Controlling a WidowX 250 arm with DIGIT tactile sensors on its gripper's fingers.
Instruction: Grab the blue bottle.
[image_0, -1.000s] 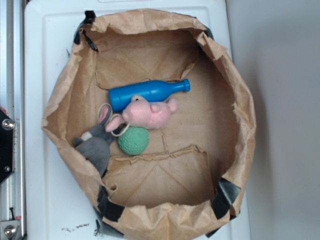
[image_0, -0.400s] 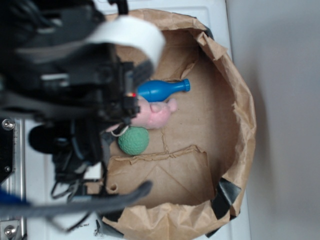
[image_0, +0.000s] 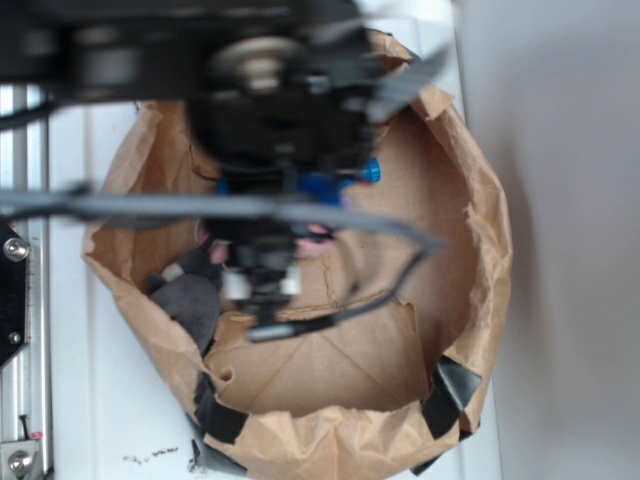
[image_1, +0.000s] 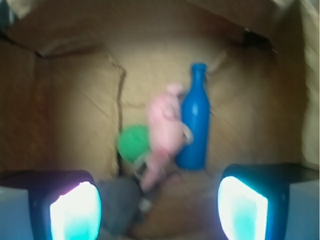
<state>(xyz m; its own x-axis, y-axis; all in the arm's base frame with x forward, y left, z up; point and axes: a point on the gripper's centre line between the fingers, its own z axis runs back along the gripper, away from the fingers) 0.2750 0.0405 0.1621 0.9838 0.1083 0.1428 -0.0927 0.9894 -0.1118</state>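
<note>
From the exterior view the arm (image_0: 270, 90) hangs blurred over the brown paper bag (image_0: 480, 230), which lies opened out on the white bench (image_0: 100, 440) with its walls rolled down, presumably to keep the toys from scattering. Only the capped end and a sliver of the blue bottle (image_0: 368, 172) peek out from under the arm, toward the bag's far wall; the grey plush (image_0: 190, 300) shows at the left wall. I cannot see the fingers here.

The wrist view fills that in: the gripper (image_1: 159, 207) is spread wide and empty, its two lit pads (image_1: 75, 212) at the bottom corners. The bottle (image_1: 194, 127) lies on the bag floor ahead, right of centre, neck pointing away, the pink plush (image_1: 164, 137) pressed along its left side and the green ball (image_1: 134, 143) just beyond that. The bottle's right flank looks clear, which should suit a grasp.
</note>
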